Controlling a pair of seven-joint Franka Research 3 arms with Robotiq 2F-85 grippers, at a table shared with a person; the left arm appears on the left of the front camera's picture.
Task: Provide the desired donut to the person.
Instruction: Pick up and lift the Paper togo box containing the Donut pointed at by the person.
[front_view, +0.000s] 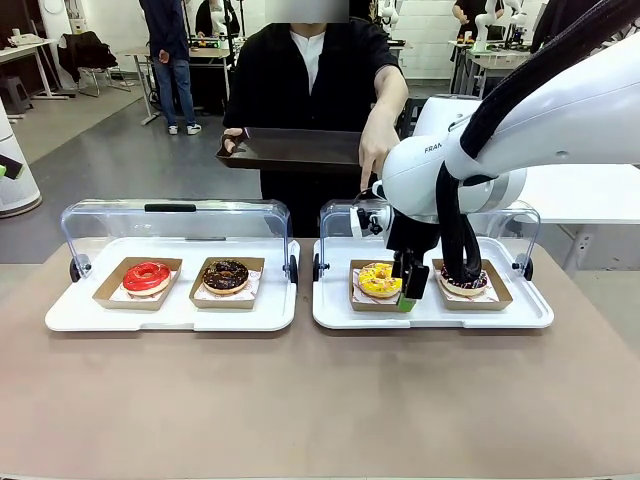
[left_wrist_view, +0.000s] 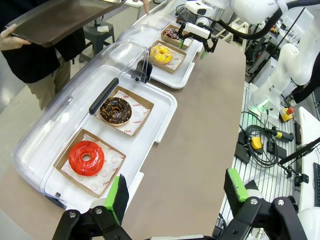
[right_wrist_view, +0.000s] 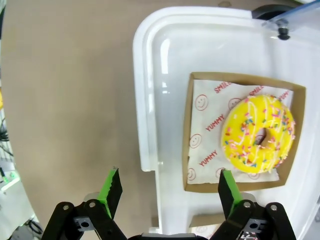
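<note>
While hand (front_view: 378, 150) seemingly points, right pincer (right_wrist_view: 169, 176) gapes wide.

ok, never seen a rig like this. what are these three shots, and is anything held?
It is a two-armed robot at a table, facing a person. The front view looks across the table from between the arms. The other two come from a camera on each wrist, looking along that arm's gripper. The left gripper is open near the end of the left tray. The right gripper is open above the edge of the right tray, beside the yellow sprinkled donut. Neither holds anything. Both white trays have open clear lids. The left tray carries a red donut and a chocolate donut, the right one the yellow donut and a dark-frosted donut. The person holds a dark serving tray in one hand and points down toward the right tray with the other hand.
</note>
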